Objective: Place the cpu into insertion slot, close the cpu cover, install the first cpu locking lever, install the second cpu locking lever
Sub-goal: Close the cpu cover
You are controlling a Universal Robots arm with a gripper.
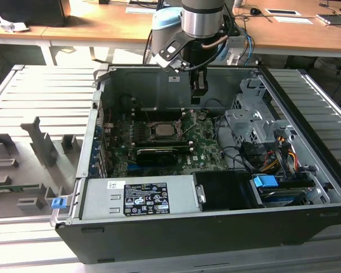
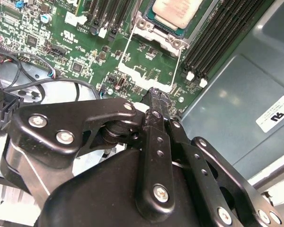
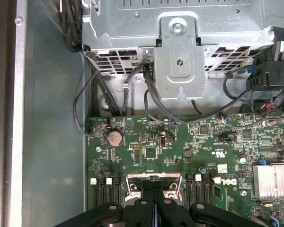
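Silver-grey, the cpu point(image 1: 162, 129) lies in the insertion slot point(image 1: 149, 133) on the green motherboard point(image 1: 202, 145), at the centre of the exterior view. Just above and to its right we see the gripper point(image 1: 198, 98) inside the open computer case point(image 1: 307, 114), fingers pressed together, holding nothing.

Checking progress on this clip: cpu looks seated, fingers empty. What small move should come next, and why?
Probably ease the gripper a little right, behind the open cpu cover and away from the insertion slot. The cpu lies in it, the cpu cover stands raised beside the chip, and the shut, empty fingers hang above the motherboard beside it. Lever positions are unclear.
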